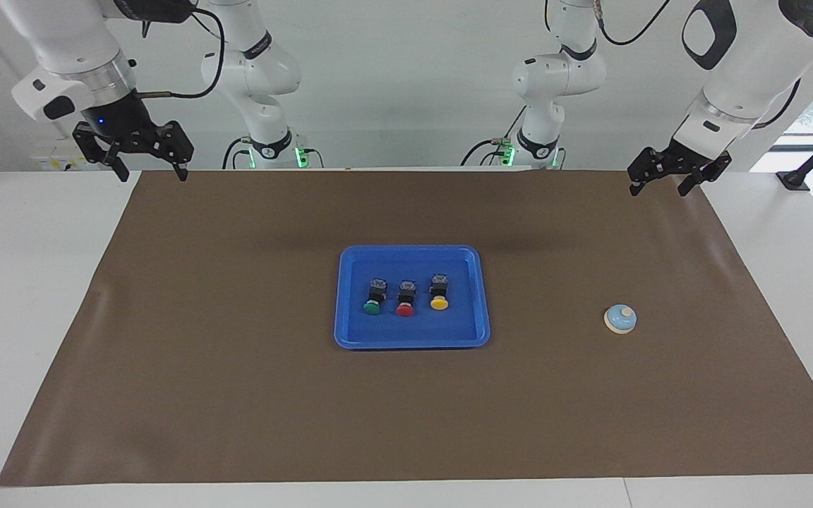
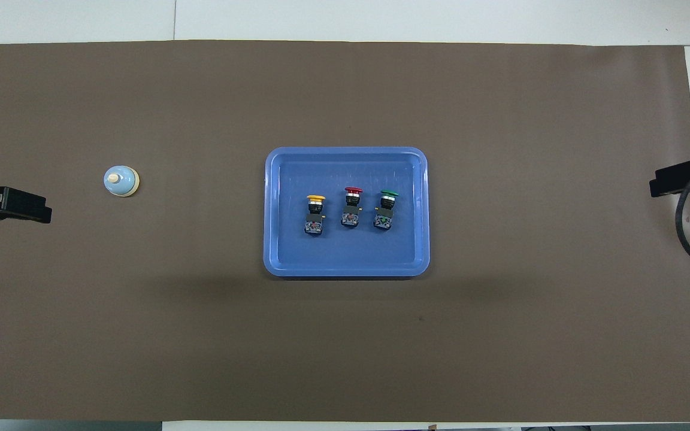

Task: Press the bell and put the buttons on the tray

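Blue tray (image 1: 480, 296) mid-mat, well apart from both grippers. In it, a row: green button (image 1: 372, 302), red button (image 1: 405, 303), yellow button (image 1: 439, 298), caps pointing away from the robots. Bell (image 1: 620, 319) alone on the brown mat (image 1: 237, 395), toward the left arm's end. Left gripper (image 1: 663, 180) raised over the mat's edge there, fingers spread, empty. Right gripper (image 1: 149, 166) raised over the right arm's end, fingers spread, empty.

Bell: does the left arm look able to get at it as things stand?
Probably yes. The bell sits alone on the mat toward the left arm's end, nothing beside it, and the left gripper hangs open and empty above that end.
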### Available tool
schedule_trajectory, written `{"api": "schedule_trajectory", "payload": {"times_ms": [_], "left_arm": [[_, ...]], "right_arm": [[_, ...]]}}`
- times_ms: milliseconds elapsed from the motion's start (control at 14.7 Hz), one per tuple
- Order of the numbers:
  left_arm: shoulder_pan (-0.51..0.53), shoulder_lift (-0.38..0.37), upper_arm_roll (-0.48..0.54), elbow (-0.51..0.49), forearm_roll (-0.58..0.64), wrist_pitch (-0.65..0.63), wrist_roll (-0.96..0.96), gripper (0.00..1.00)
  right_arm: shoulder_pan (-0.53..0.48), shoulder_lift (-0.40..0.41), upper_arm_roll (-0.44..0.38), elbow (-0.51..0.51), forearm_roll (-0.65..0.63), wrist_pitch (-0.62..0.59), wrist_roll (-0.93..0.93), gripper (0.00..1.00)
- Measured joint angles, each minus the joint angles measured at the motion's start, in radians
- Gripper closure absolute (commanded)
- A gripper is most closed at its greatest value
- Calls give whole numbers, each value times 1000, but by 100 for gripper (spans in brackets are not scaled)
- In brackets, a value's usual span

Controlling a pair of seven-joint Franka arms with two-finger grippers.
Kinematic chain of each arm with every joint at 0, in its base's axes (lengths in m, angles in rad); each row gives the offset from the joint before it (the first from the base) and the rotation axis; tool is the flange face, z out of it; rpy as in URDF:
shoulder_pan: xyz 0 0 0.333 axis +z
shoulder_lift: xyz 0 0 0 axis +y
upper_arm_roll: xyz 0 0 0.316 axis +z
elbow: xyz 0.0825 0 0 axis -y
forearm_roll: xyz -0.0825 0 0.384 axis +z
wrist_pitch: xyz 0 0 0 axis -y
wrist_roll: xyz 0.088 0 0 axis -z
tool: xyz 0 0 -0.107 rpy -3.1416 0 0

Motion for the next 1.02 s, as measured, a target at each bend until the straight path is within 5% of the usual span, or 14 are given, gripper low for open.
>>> {"api": "schedule_trajectory", "payload": {"times_ms": [543,611,746,814,1018], "left_arm": [[0,0,1,0,0,17,1,2],[0,0,1,0,0,22,2,12],[0,0,1,-1,0,42,2,82],[0,0,1,-1,0,50,2,100],[0,-1,1,-13,0,66,-15,100]], "right_arm": [[-7,-10,1,-9,13,0,0,0],[-7,-12,1,-10,15,0,0,0],[-7,-14,1,-12,15,-4,0,0],[-7,-15,1,-13,15,-10,0,0],[-7,-16,1,-14,15,-28,0,0]]}}
